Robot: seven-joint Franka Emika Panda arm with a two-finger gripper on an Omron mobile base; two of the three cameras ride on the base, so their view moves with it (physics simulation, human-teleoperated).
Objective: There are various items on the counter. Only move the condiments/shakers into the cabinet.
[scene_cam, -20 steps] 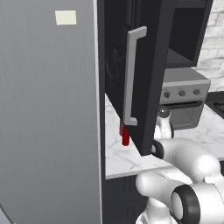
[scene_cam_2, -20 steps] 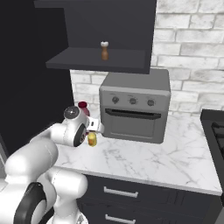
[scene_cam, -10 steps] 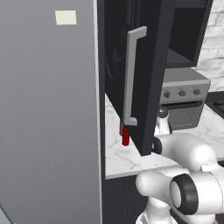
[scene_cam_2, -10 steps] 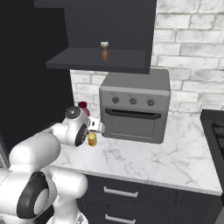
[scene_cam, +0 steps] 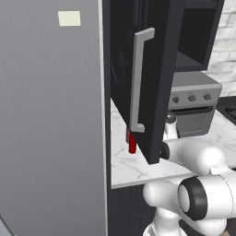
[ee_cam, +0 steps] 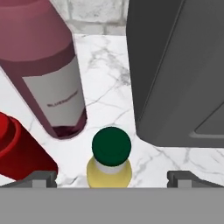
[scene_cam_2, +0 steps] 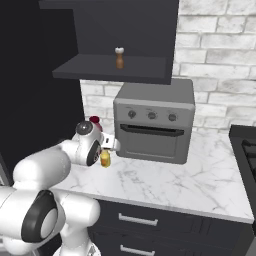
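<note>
Here we see our gripper spread wide, the upright yellow bottle at twelve o'clock between its fingertips, the red bottle at nine.

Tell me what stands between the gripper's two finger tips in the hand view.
A small yellow bottle with a dark green cap stands upright on the marble counter, centred between the open jaws. Left of it stand a red bottle and a wine bottle.
</note>
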